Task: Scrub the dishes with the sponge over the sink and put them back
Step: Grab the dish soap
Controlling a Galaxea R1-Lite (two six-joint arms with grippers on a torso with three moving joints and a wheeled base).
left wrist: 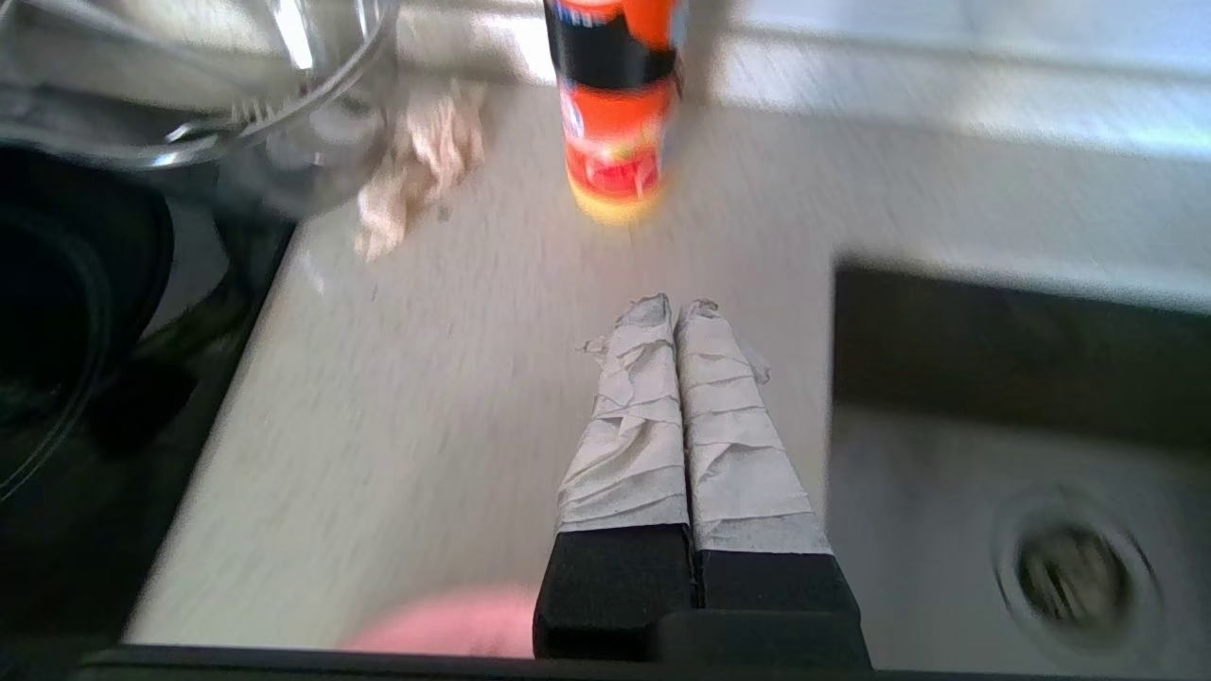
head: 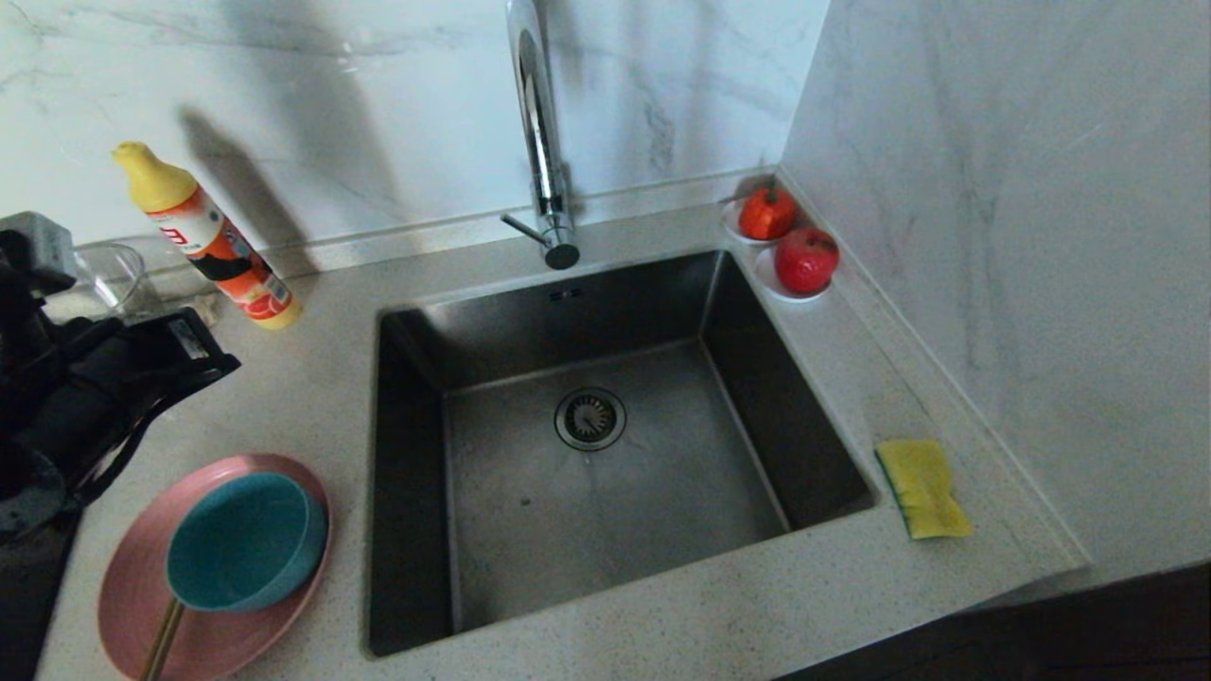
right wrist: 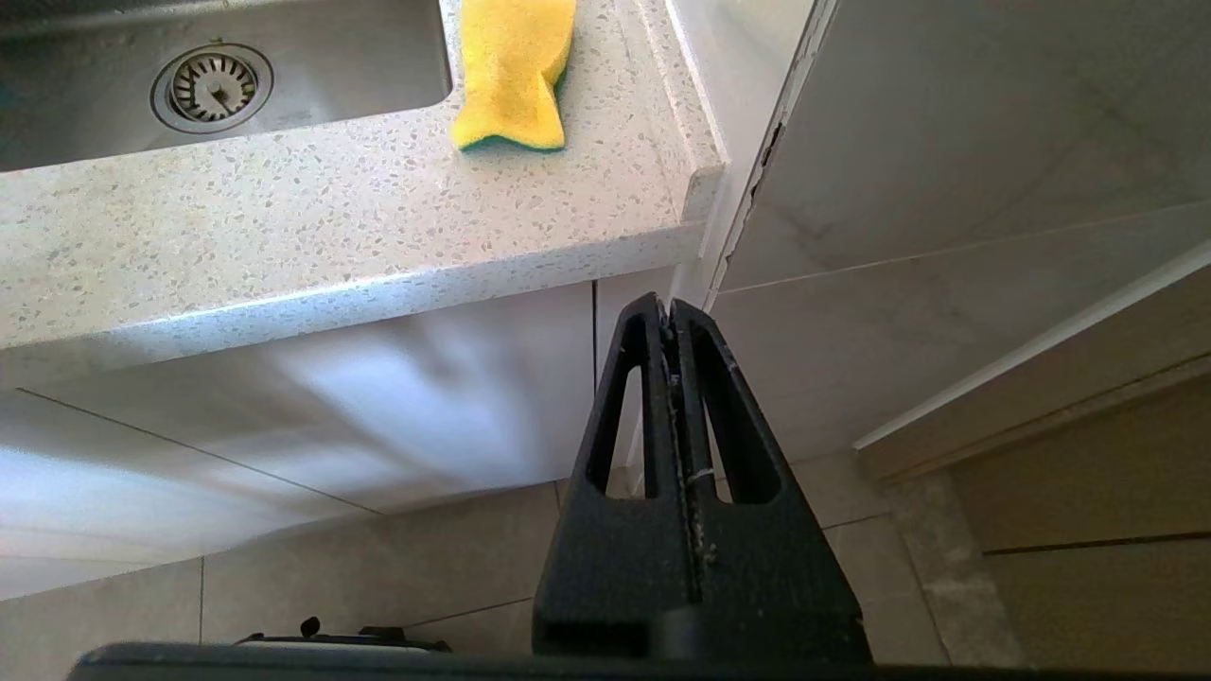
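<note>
Up on the counter [head: 662, 615], seen from the head, the pink plate [head: 142, 605] is sitting left of the sink [head: 530, 492] with the teal bowl [head: 248, 541] resting in it, tipped so its mouth is facing up and slightly leftward. The sponge [head: 922, 487] is lying flat right of the sink, its long axis running toward the front edge. The left arm is hanging at the far left, above the counter.

From the left wrist, the left gripper [left wrist: 675, 307] is hovering over the counter, taped fingers [left wrist: 632, 426] pressed together and pointing at an orange bottle [left wrist: 610, 123].

From the right wrist, the right gripper [right wrist: 670, 305] is sitting in front of the counter edge, fingers together, with the sponge's [right wrist: 513, 71] yellow face turned upward.
</note>
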